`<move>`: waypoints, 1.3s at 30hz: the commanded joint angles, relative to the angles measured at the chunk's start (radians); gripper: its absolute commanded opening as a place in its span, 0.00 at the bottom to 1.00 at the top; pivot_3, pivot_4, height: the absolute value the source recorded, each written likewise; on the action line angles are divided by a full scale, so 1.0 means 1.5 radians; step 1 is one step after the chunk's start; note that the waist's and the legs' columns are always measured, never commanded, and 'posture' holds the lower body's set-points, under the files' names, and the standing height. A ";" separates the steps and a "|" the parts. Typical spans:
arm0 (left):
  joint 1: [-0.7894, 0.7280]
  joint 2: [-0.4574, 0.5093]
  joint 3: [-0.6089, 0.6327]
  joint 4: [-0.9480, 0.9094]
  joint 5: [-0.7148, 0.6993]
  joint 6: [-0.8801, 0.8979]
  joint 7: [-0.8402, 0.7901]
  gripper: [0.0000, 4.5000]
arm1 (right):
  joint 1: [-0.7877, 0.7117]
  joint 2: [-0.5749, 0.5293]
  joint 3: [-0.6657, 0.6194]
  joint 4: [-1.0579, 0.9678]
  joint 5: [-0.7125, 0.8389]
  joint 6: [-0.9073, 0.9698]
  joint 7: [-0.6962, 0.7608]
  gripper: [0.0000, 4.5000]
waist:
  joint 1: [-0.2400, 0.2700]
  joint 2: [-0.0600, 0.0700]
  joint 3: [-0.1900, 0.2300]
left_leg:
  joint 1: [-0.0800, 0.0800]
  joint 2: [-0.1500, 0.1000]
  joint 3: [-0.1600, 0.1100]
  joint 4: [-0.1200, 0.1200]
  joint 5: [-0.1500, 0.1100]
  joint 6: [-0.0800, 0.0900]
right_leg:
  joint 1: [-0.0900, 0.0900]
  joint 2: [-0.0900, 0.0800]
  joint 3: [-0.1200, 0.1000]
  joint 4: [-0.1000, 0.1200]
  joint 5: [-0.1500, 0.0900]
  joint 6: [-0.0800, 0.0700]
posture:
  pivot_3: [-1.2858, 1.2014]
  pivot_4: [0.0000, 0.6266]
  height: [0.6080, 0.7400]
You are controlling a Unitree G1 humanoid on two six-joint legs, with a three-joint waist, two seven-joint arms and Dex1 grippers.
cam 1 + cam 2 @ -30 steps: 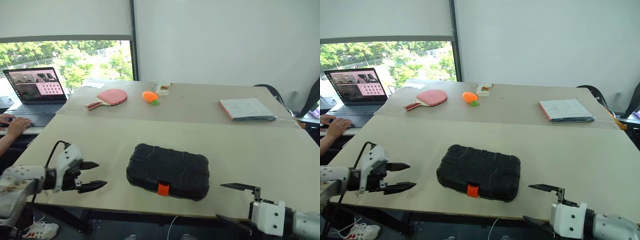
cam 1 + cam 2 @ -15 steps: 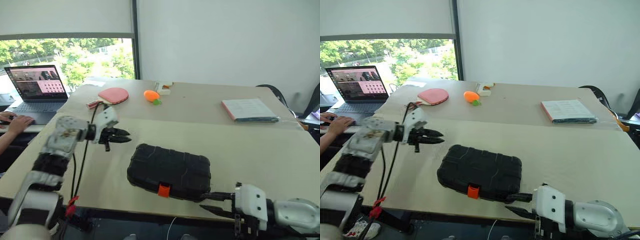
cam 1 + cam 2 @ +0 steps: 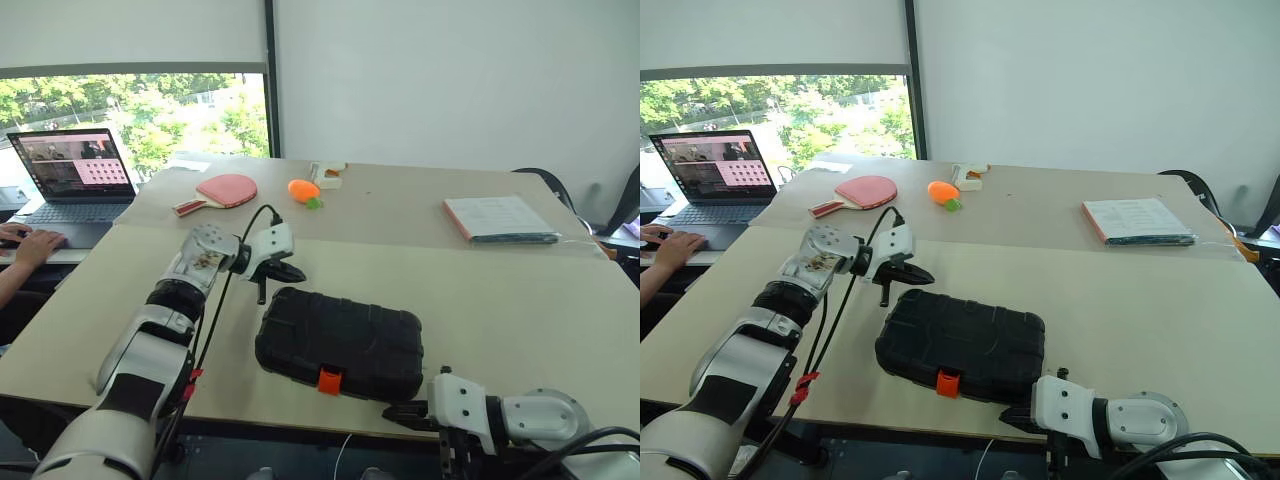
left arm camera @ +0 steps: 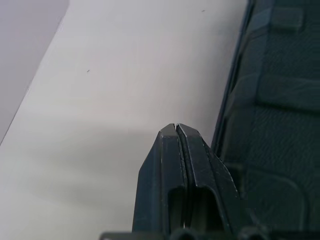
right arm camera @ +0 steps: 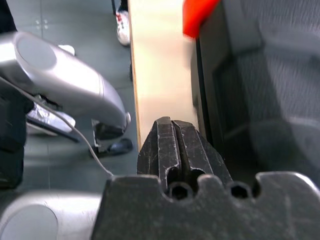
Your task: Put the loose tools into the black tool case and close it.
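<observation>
Laptop (image 3: 72, 180), open, at the far left on a side desk, a person's hand (image 3: 35, 245) on its keyboard. Red table-tennis paddle (image 3: 222, 191) and orange carrot-like toy (image 3: 302, 191) on the far table, left of centre. Left gripper (image 3: 293, 274), its 2 fingers pressed together with nothing between them, at the far left corner of the black tool case (image 3: 340, 342), tips just beside the case's edge; contact cannot be told. Case lies closed, lid down, on the near table (image 3: 500, 300) close to its front edge, orange latch (image 3: 329, 381) facing the robot. Right gripper (image 3: 1012, 415), fingers likewise pressed together and empty, at the table's front edge just beside the case's near right corner. Papers (image 3: 497, 218) on the far table, right.
</observation>
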 commanded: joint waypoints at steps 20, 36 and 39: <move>0.154 0.076 0.015 -0.233 -0.023 0.108 -0.095 0.01 | -0.070 0.048 -0.069 0.091 -0.048 -0.003 -0.043 0.00 | -0.010 0.001 0.000 | 0.003 0.000 0.000 0.000 0.000 0.000 | 0.001 0.000 0.001 0.002 0.000 0.000 | 0.52 0.24 0.98; 0.090 0.006 -0.062 -0.458 -0.132 0.364 -0.177 0.01 | 0.026 0.025 -0.077 -0.068 0.060 0.077 0.019 0.00 | -0.011 0.001 0.000 | 0.001 -0.001 -0.003 0.001 0.000 0.000 | 0.001 -0.001 0.000 0.002 -0.001 0.001 | 0.52 0.24 0.98; 0.120 0.001 -0.138 -0.440 -0.054 0.267 -0.156 0.01 | 0.014 0.030 -0.066 -0.069 0.057 0.087 0.012 0.00 | -0.013 0.001 0.000 | 0.002 -0.001 -0.003 0.001 0.000 0.000 | 0.001 0.000 0.001 0.002 0.000 0.000 | 0.52 0.24 0.98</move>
